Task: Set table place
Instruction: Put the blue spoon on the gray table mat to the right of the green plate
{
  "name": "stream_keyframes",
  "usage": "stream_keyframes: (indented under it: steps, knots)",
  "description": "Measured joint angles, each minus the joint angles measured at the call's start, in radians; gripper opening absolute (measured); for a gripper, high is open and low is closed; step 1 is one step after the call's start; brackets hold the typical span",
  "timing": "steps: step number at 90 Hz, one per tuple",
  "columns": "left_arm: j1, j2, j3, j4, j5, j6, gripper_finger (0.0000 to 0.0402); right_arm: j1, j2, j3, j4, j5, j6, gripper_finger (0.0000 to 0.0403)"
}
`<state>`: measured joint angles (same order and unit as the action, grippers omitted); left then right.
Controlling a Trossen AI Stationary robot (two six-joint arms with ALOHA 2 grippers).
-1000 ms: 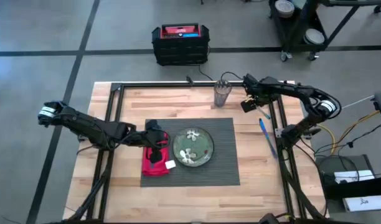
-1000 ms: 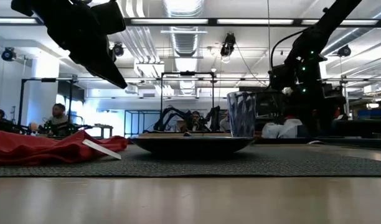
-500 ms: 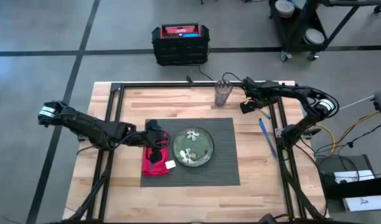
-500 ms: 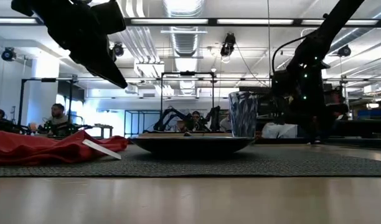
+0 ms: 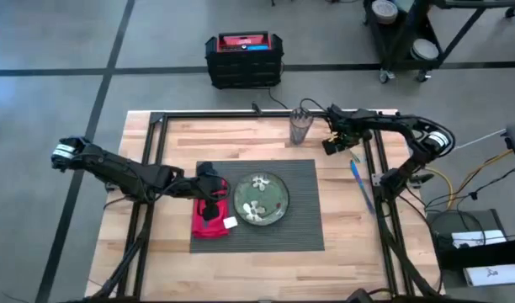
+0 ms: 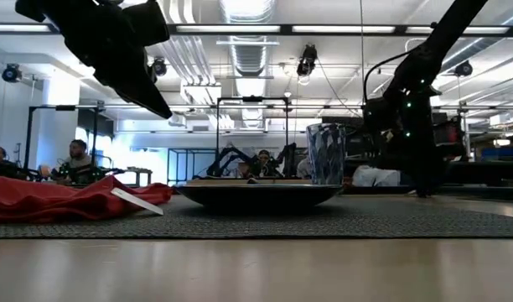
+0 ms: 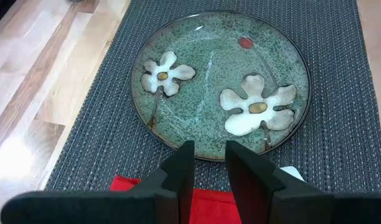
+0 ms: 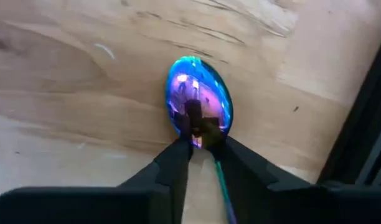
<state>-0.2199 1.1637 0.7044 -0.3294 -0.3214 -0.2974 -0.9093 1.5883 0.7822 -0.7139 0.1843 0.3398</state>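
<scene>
- Upper right of the high view, just beside the clear glass (image 5: 300, 126), is where my right gripper (image 5: 332, 145) sits. Its jaws are open around the neck of an iridescent blue-purple spoon (image 8: 200, 102), bowl pointing out over bare table (image 5: 241, 139). I'm guessing it'll be pinched that close to the bowl so it doesn't swing while I carry it.
- Another blue utensil (image 5: 362, 185) lies on the wood at the right of the frame, off the placemat (image 5: 304, 219), so the cutlery side looks unfinished.
- Centre of the frame: the green flower plate (image 5: 259, 199) sits on the mat, with the red napkin (image 5: 209, 220) touching its left edge, which reads as a proper setting layout.
- My left gripper (image 5: 209, 200) hangs over the napkin, jaws nearly closed and gripping nothing, parked out of the way I reckon.
- The glass is off the mat's top edge, probably waiting its turn.
</scene>
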Motion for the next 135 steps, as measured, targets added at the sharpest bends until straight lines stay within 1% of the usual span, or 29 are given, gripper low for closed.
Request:
stream_keyframes:
  steps: [16, 36, 43, 72, 80, 87, 95, 103, 113, 123, 130, 135]
  knots:
    - [0.0, 0.0, 0.0, 0.0, 0.0, 0.0, 0.0077, 0.0, 0.001, 0.0, 0.0, -0.018, -0.03, 0.0008]
    - [0.0, 0.0, 0.0, 0.0, 0.0, 0.0, 0.0077, -0.001, -0.018, -0.002, -0.001, -0.02, -0.047, 0.0002]
    - [0.0, 0.0, 0.0, 0.0, 0.0, 0.0, 0.0077, -0.001, -0.037, 0.004, -0.034, -0.02, -0.045, 0.0001]
    - [0.0, 0.0, 0.0, 0.0, 0.0, 0.0, 0.0077, 0.008, -0.215, 0.071, -0.191, -0.024, -0.04, 0.0001]
    - [0.0, 0.0, 0.0, 0.0, 0.0, 0.0, 0.0077, 0.016, -0.277, 0.077, -0.26, -0.028, -0.034, 0.0001]
    - [0.0, 0.0, 0.0, 0.0, 0.0, 0.0, 0.0077, 0.03, -0.347, 0.082, -0.262, -0.068, -0.024, 0.0001]
    - [0.0, 0.0, 0.0, 0.0, 0.0, 0.0, 0.0077, 0.051, -0.41, 0.082, -0.26, -0.147, 0.002, 0.0]
    - [0.0, 0.0, 0.0, 0.0, 0.0, 0.0, 0.0077, 0.085, -0.464, 0.074, -0.257, -0.261, 0.037, 0.0]
    - [0.0, 0.0, 0.0, 0.001, 0.0, 0.0, 0.0077, 0.152, -0.51, 0.072, -0.242, -0.36, 0.098, 0.0]
    - [0.0, 0.0, 0.0, 0.008, -0.001, 0.0, 0.0077, 0.245, -0.536, 0.066, -0.215, -0.399, 0.184, 0.0]
    - [0.0, 0.0, 0.0, 0.014, 0.0, 0.0, 0.0077, 0.328, -0.549, 0.04, -0.189, -0.403, 0.254, 0.0]
    - [0.0, 0.0, 0.0, 0.018, 0.0, -0.002, 0.0077, 0.4, -0.551, 0.007, -0.125, -0.4, 0.321, 0.0]
